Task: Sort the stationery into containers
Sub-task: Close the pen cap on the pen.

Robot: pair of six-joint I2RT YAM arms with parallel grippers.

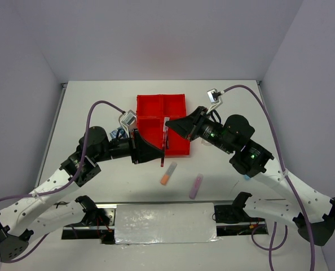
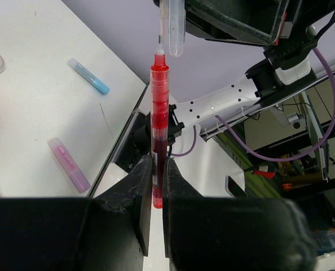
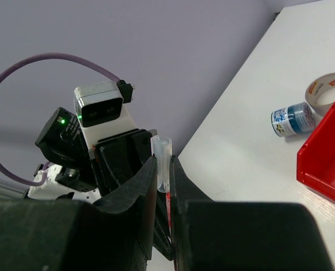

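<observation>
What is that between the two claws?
A red pen, pinched by the left claw, and a clear cap, held by the right claw beside the pen's tip. The left wrist view shows it best.

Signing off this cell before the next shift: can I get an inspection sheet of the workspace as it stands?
Surface: white table, no spills seen.
Job's things: red tray; orange highlighter and purple highlighter loose on the table in front of it; light-blue highlighter near the right arm; tape ring and blue-white roll beside the tray.
Clutter: nothing seen.
Grippers: left gripper shut on red pen; right gripper shut on clear cap, close to the pen's tip, not on it.
Cables: purple cables loop above both arms.
Surroundings: plain walls; silvery sheet at the near edge.
</observation>
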